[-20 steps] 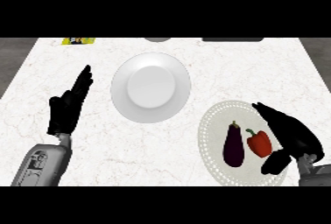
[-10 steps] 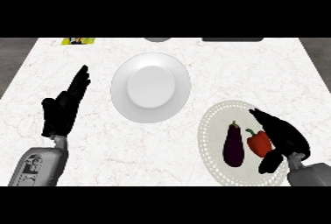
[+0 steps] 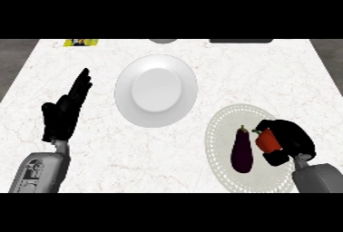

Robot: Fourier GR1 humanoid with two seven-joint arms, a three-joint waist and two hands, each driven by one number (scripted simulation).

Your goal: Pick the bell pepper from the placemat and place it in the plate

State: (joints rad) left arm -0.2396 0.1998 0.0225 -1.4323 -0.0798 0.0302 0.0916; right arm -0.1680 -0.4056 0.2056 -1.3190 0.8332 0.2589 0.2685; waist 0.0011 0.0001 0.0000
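Bell pepper [image 3: 267, 140], lower right, on placemat [image 3: 224, 127]: grasped by curled right hand [image 3: 292, 141]; plate [image 3: 156, 90] lies upper-left.

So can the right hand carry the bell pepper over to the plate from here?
Probably yes: the right hand is curled round the bell pepper, and bare counter lies before the plate; the eggplant sits lower right.

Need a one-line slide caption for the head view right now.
Right hand curled round bell pepper on placemat; plate waiting.

no text, label, brand or number can be read anywhere here.
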